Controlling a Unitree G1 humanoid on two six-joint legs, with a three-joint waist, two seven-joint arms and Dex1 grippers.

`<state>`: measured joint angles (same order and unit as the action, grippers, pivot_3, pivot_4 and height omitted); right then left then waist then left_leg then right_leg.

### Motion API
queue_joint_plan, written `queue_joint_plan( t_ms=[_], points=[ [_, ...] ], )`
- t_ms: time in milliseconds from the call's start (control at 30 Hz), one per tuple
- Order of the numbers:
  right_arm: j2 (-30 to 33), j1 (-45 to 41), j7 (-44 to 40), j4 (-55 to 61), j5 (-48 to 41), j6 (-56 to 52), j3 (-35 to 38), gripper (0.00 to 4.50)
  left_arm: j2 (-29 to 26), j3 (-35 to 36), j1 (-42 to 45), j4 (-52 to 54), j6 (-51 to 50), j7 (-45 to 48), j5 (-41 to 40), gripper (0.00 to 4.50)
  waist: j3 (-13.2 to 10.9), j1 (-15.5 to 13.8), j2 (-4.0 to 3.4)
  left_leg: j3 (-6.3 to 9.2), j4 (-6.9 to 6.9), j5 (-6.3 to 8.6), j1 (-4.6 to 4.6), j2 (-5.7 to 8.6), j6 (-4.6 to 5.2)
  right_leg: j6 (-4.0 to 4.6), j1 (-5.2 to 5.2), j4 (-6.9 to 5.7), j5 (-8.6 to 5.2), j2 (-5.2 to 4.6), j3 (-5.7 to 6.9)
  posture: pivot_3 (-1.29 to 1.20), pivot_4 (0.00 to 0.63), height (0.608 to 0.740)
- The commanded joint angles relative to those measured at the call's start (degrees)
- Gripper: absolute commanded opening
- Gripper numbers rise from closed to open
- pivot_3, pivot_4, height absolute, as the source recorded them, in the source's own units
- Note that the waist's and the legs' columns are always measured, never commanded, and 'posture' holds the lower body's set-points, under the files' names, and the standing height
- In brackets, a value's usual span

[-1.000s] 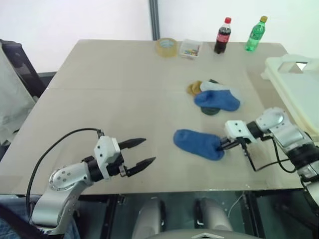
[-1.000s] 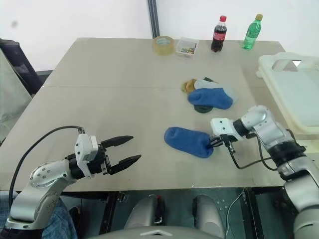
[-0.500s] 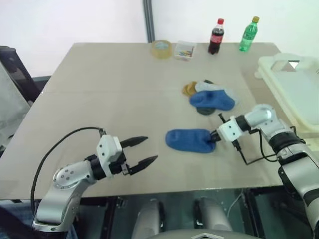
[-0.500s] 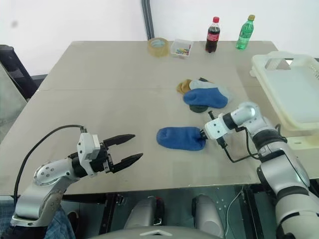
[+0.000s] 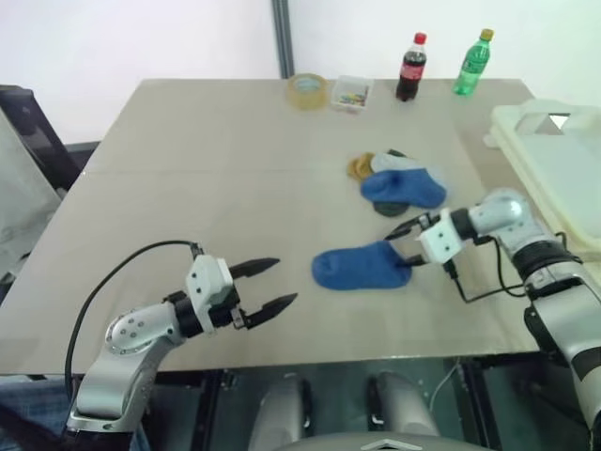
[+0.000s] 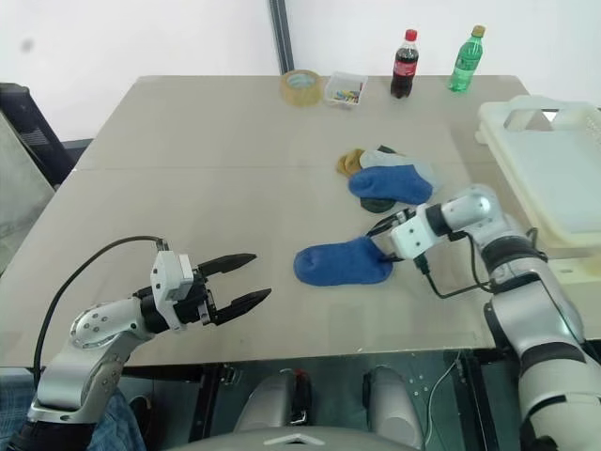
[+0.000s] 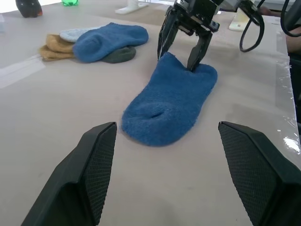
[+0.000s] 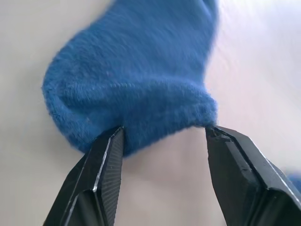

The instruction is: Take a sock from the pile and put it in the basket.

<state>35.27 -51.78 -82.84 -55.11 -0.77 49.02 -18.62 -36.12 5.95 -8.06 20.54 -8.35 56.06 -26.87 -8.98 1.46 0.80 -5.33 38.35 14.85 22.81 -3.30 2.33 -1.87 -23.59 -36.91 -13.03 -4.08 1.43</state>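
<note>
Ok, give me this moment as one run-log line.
right end effector: open, straddling cuff of lone blue sock | sock: flat on table | left end effector: open, idle | basket: no sock visible inside

fuzzy blue cloth sock on a smooth matt table

A big tan table holds everything. A blue sock lies flat on it by itself. The right gripper sits at the sock's end with its two black fingers spread apart. A little pile of socks lies near, farther back. The cream basket is at the table's right side. The left gripper hangs over the near part of the table, fingers wide apart and holding nothing. At the far edge stand a roll of tape, a small clear box, a cola bottle and a green bottle.
</note>
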Motion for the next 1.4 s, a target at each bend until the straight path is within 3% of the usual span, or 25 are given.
queue_joint_plan(
  t_ms=[33,100,233,333,400,533,633,700,1000,1267,1400],
  points=[
    [1.9,3.1,-1.2,8.7,-6.2,-10.1,4.4,2.82,0.2,-0.4,0.3,0.5,1.2,0.3,0.1,3.7,0.0,-0.3,-0.01,0.01,-0.02,0.0,0.01,-0.01,0.0,0.0,0.0,0.01,0.0,0.01,0.01,0.0,0.15,0.74],
    [3.1,6.0,-0.4,14.4,-8.7,-17.2,6.3,2.82,0.3,-0.5,0.4,0.3,1.3,0.4,0.1,3.7,-0.1,-0.3,-0.13,0.02,-0.05,0.0,0.01,-0.04,-0.01,0.0,-0.01,0.01,0.0,0.02,0.03,0.0,0.15,0.74],
    [5.7,14.4,4.2,33.6,-19.2,-45.3,11.5,2.82,0.3,-0.9,0.8,0.0,1.4,0.6,-0.1,3.7,-0.1,-0.8,-0.23,0.07,-0.06,0.01,0.08,-0.05,0.0,0.0,-0.07,0.01,0.0,0.0,0.07,0.0,0.15,0.74],
    [4.4,17.4,13.4,39.0,-20.1,-55.5,14.9,2.82,0.4,-1.2,1.2,-0.3,1.4,0.7,-0.3,3.7,-0.1,-0.6,-0.24,0.08,-0.04,0.01,0.12,-0.02,0.0,0.0,-0.1,0.01,0.0,-0.06,0.05,0.0,0.15,0.74],
    [1.9,17.3,24.3,37.7,-17.4,-59.4,17.2,2.82,0.4,-1.3,1.7,-0.7,1.4,0.7,-0.3,3.7,-0.1,-0.6,-0.22,0.08,-0.02,0.01,0.1,-0.01,0.0,0.0,-0.1,0.02,0.0,-0.01,0.06,0.0,0.15,0.74],
    [-1.5,16.7,39.5,35.2,-9.6,-60.3,17.6,2.82,0.7,-1.7,2.5,-1.0,1.2,0.9,-0.5,3.7,-0.1,-0.7,-0.23,0.07,-0.02,0.01,0.2,0.02,0.0,0.0,-0.19,0.02,0.0,0.04,0.06,0.0,0.15,0.74],
    [-4.2,15.4,45.8,34.0,-6.0,-59.4,16.8,2.82,0.7,-1.9,3.2,-1.3,0.9,0.9,-0.6,3.7,-0.1,-0.7,-0.23,0.06,-0.01,0.0,0.58,0.13,0.0,-0.09,-0.54,0.02,0.05,0.07,0.06,0.0,0.15,0.74],
    [-6.1,14.5,47.2,34.1,-5.5,-59.8,16.6,2.82,0.7,-2.0,3.5,-1.5,0.9,0.9,-0.6,3.7,-0.1,-0.7,-0.23,-0.02,0.07,-0.09,1.03,0.17,-0.13,-0.28,-0.97,-0.01,0.16,0.14,0.05,0.0,0.15,0.74],
    [-15.4,7.0,50.3,26.3,-3.1,-61.2,14.2,2.82,1.1,-2.0,4.3,-1.6,0.7,0.0,-0.2,3.7,-0.1,-0.7,-0.23,-0.22,0.04,-0.07,1.03,0.01,-0.1,-0.28,-1.03,-0.09,0.15,0.41,0.05,0.0,0.15,0.74],
    [-17.8,1.4,52.6,15.8,-1.0,-59.6,14.8,2.82,1.0,-1.1,3.1,-0.9,0.8,-1.3,-0.1,3.7,-0.1,-0.5,-0.24,-0.27,0.05,-0.1,1.04,0.04,-0.15,-0.28,-1.03,-0.08,0.16,0.39,-0.01,0.0,0.15,0.74],
    [-17.9,1.2,51.9,14.9,-0.4,-57.2,14.4,1.74,0.9,-0.9,2.1,-0.4,1.2,-1.7,-0.1,3.7,-0.1,-0.5,-0.24,-0.26,0.04,-0.1,1.04,0.02,-0.15,-0.28,-1.04,-0.1,0.16,0.41,0.01,0.0,0.15,0.74]
  ],
)
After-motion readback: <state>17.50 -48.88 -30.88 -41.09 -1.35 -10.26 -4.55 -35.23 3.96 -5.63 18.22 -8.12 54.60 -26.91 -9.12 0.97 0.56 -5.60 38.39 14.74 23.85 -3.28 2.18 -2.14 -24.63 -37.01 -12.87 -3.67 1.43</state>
